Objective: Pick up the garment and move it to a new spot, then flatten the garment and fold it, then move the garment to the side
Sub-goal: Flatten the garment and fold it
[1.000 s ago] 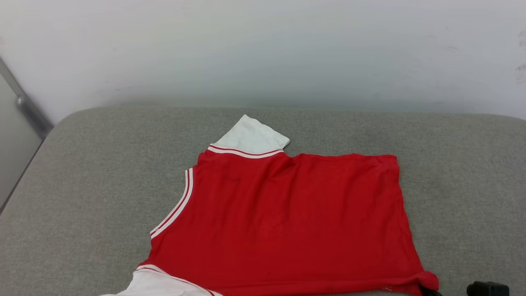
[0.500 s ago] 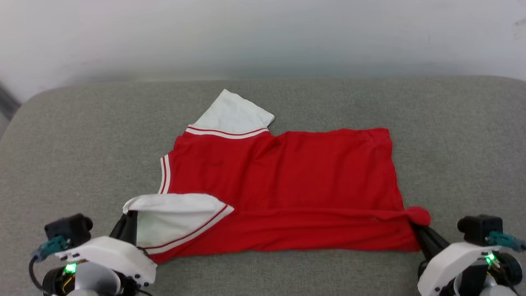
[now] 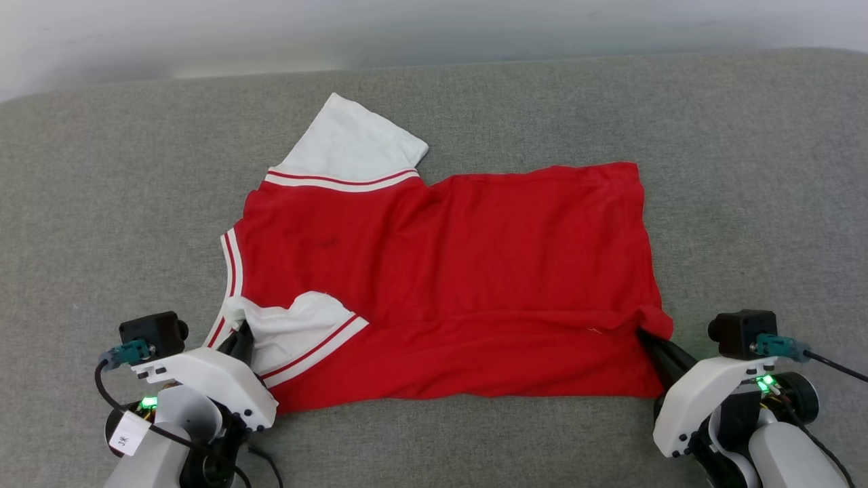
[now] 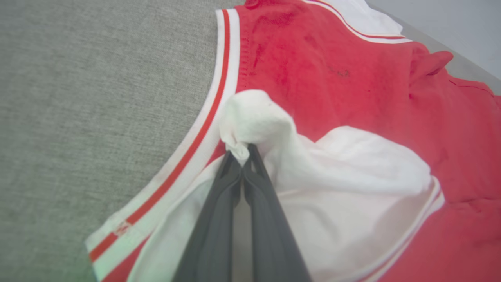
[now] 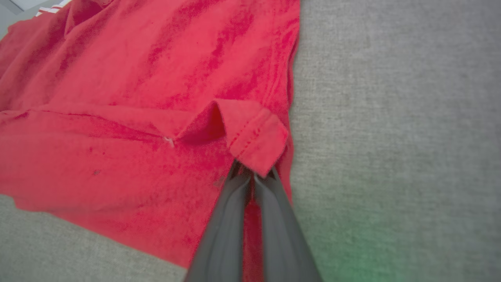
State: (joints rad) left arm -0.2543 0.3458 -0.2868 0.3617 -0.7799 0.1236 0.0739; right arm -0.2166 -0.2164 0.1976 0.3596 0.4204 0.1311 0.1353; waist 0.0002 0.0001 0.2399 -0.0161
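The garment (image 3: 468, 257), a red jersey with white sleeves, lies across the grey cushion, chest down, its near strip folded over onto the body. My left gripper (image 3: 239, 331) is shut on the near white sleeve (image 4: 250, 121), which is bunched at the fingertips and turned over onto the red fabric. My right gripper (image 3: 645, 334) is shut on the near hem corner (image 5: 256, 139), which is lifted and folded back. The far white sleeve (image 3: 349, 142) lies flat, pointing away from me. The chest letters are hidden.
The grey fabric cushion (image 3: 102, 203) spreads wide to the left, right and behind the garment. A pale wall (image 3: 203, 27) runs along its far edge. A narrow strip of cushion lies before the garment's near edge, between my arms.
The head camera has tilted down, bringing both arms into view. Both grippers have carried the garment's near edge farther over its body, with the white sleeve now more bunched.
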